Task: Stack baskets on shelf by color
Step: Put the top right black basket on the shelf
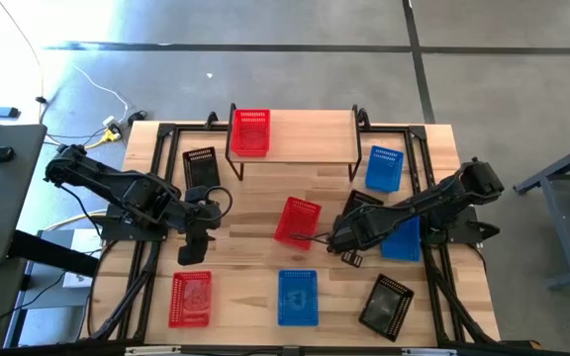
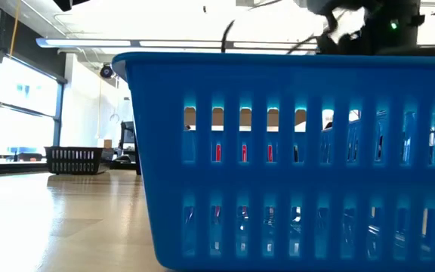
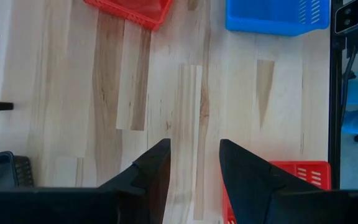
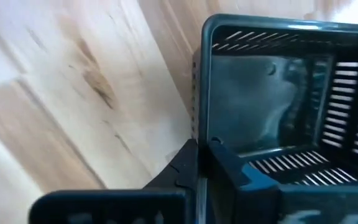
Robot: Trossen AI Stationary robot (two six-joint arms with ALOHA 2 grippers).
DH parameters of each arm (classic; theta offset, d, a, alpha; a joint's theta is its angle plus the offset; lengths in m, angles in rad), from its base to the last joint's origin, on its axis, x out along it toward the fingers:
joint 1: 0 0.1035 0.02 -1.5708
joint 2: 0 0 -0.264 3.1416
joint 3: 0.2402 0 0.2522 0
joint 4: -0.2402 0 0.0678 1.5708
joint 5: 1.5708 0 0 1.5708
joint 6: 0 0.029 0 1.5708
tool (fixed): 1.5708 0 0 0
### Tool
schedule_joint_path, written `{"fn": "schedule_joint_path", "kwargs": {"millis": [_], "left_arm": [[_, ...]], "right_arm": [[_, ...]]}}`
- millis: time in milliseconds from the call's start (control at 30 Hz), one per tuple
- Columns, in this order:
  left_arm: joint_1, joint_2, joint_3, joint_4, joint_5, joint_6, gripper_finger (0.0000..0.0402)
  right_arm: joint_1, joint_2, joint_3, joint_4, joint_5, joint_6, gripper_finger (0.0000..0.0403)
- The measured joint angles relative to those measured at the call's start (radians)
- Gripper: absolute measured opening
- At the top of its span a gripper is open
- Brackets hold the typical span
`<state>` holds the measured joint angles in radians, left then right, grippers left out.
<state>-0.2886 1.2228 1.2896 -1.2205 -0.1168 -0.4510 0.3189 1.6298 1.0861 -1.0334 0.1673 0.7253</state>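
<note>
The shelf (image 1: 305, 133) stands at the table's far side with one red basket (image 1: 250, 132) on its plank. The other baskets rest on the tabletop: a red one (image 1: 297, 220) in the middle, a black one (image 1: 200, 168) left of the shelf, and a blue one (image 1: 384, 168) right of it. A third red one (image 1: 191, 299), a blue one (image 1: 297, 297) and a black one (image 1: 386, 305) stand along the near edge. Another blue basket (image 1: 404, 240) lies under the right arm. My right gripper (image 1: 336, 242) is shut on a black basket (image 4: 278, 93). My left gripper (image 1: 196, 255) hangs open over bare wood (image 3: 194, 146). My right gripper holds the black basket by its rim near a corner (image 4: 205, 138). One finger (image 4: 182, 167) is outside the wall and the other (image 4: 235, 171) inside. The basket's open side faces the wrist camera. Whether it is clear of the table, I cannot tell.
In the low view the near blue basket (image 2: 278, 151) fills most of the picture, and a black basket (image 2: 74, 159) shows far off. Black frame rails (image 1: 156, 178) run along both sides of the table. There is bare wood between the middle red basket and the near row.
</note>
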Motion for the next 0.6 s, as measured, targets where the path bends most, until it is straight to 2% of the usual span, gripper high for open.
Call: {"fn": "schedule_joint_path", "kwargs": {"millis": [300, 600], "left_arm": [[0.0, 0.0, 0.0, 0.0, 0.001, 0.002, 0.0127], [0.0, 0.0, 0.0, 0.0, 0.001, 0.0, 0.0127]], "right_arm": [[0.034, 0.0, 0.16, -0.033, 0.026, 0.018, 0.0002], [0.05, 0.0, 0.35, -0.115, 0.116, -0.027, 0.0001]]}}
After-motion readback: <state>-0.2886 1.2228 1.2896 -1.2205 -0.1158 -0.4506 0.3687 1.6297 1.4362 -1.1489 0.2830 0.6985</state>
